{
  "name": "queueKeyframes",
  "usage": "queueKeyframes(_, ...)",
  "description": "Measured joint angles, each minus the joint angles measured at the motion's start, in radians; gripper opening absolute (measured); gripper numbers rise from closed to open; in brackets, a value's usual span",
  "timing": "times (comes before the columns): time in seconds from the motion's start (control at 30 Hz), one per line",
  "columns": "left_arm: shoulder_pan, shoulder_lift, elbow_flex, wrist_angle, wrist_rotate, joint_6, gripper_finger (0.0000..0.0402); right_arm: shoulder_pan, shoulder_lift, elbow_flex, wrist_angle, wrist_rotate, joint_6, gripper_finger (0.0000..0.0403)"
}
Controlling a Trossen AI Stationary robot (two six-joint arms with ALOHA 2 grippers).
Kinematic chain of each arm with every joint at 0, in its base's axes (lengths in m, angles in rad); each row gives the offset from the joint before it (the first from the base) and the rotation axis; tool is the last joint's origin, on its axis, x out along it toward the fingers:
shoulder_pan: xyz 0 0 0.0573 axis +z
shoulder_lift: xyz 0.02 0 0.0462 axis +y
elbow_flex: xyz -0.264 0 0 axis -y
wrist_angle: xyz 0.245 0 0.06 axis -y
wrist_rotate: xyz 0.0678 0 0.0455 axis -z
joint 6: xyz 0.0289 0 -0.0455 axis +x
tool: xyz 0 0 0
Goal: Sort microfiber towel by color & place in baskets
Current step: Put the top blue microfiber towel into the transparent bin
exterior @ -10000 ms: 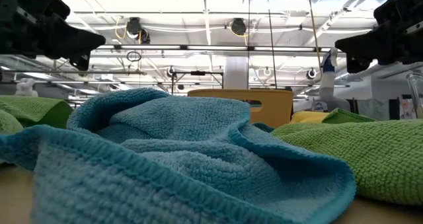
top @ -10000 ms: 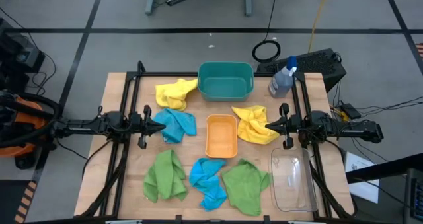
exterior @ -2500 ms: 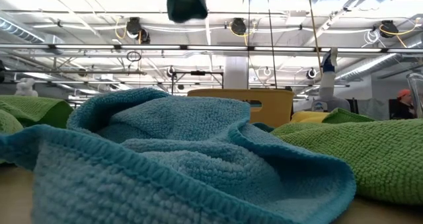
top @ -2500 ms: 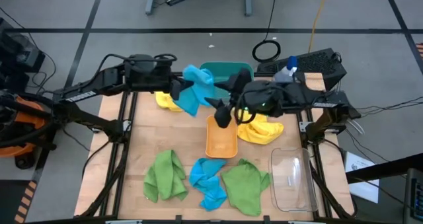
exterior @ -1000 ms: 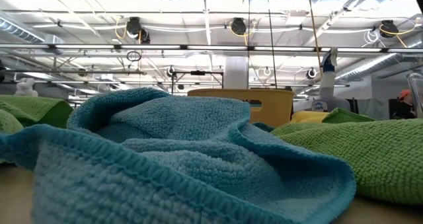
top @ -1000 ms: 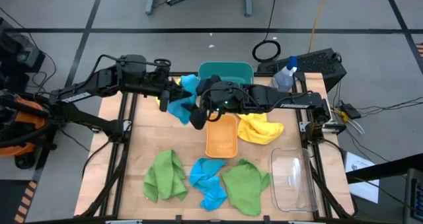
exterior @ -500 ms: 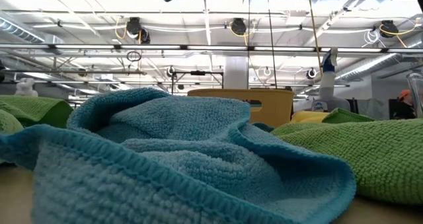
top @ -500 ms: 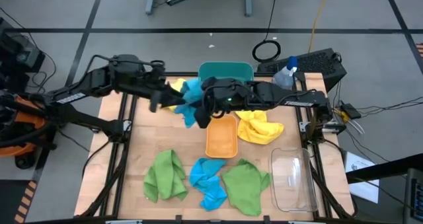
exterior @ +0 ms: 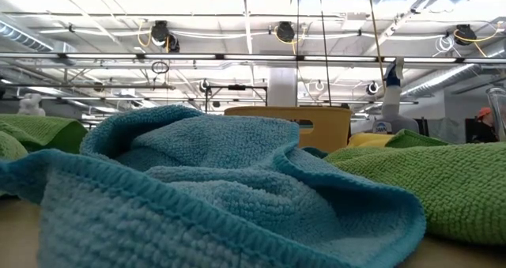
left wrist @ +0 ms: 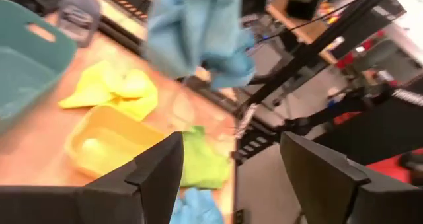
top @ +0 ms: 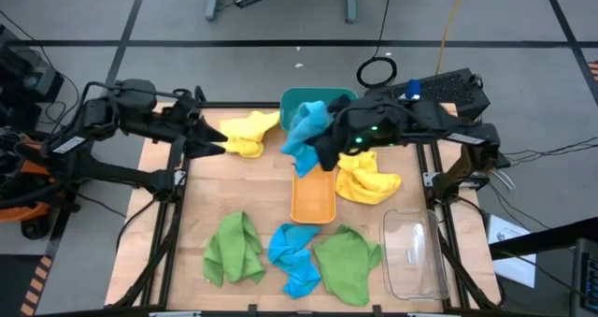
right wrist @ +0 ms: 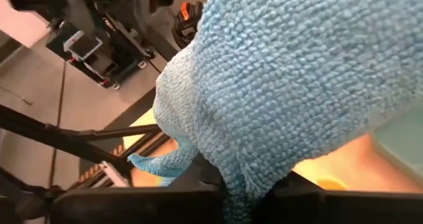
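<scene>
One blue towel (top: pixel 305 130) hung in my right gripper (top: pixel 322 151), clamped, at the teal basket (top: pixel 344 100) edge.
My left gripper (top: pixel 210 137) stood open, empty; I judged the drop into the teal basket came next.

Left pincer (top: pixel 217 141) gapes at left; right pincer (top: pixel 322 153) is clamped, raised mid-table.

Two dark jointed arms, black angular fingers (left wrist: pixel 158 178)
</scene>
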Motion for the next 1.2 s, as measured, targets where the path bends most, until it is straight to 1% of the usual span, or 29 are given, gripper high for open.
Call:
queueKeyframes(0.1,0.0,-0.001,0.0,-0.037,-0.019,0.047,0.0258,0.02,-0.041,0.0,-0.043,-0.001,0.044,0.0018)
queueKeyframes(0.2,0.0,0.008,-0.001,-0.063,-0.034,0.092,0.0258,0.056,-0.082,0.0,-0.126,0.0,0.107,0.0019)
queueKeyframes(0.43,0.0,0.049,-0.003,-0.061,-0.041,0.174,0.0258,0.216,-0.12,0.0,-0.452,-0.004,0.403,0.0019)
queueKeyframes(0.53,0.0,0.072,-0.003,-0.06,-0.045,0.198,0.0258,0.288,-0.124,0.0,-0.567,-0.044,0.522,0.0019)
queueKeyframes(0.57,0.0,0.082,-0.004,-0.06,-0.048,0.198,0.0258,0.313,-0.124,-0.001,-0.581,-0.064,0.549,0.002)
queueKeyframes(0.63,0.0,0.098,-0.004,-0.059,-0.052,0.198,0.0258,0.356,-0.123,-0.014,-0.566,-0.078,0.549,0.002)
queueKeyframes(0.77,0.0,0.129,-0.004,-0.059,-0.054,0.197,0.0258,0.434,-0.12,-0.028,-0.569,-0.068,0.53,0.002)
queueKeyframes(0.9,-0.002,0.154,-0.004,-0.059,-0.055,0.192,0.0258,0.495,-0.124,-0.094,-0.57,-0.073,0.508,0.002)
queueKeyframes(1.0,-0.003,0.166,-0.004,-0.059,-0.055,0.193,0.0258,0.524,-0.136,-0.166,-0.569,-0.106,0.454,0.002)
queueKeyframes(1.1,-0.003,0.178,-0.004,-0.059,-0.055,0.197,0.0258,0.546,-0.163,-0.269,-0.57,-0.147,0.418,0.002)
queueKeyframes(1.2,-0.003,0.192,-0.004,-0.057,-0.055,0.197,0.0258,0.558,-0.204,-0.405,-0.57,-0.159,0.453,0.002)
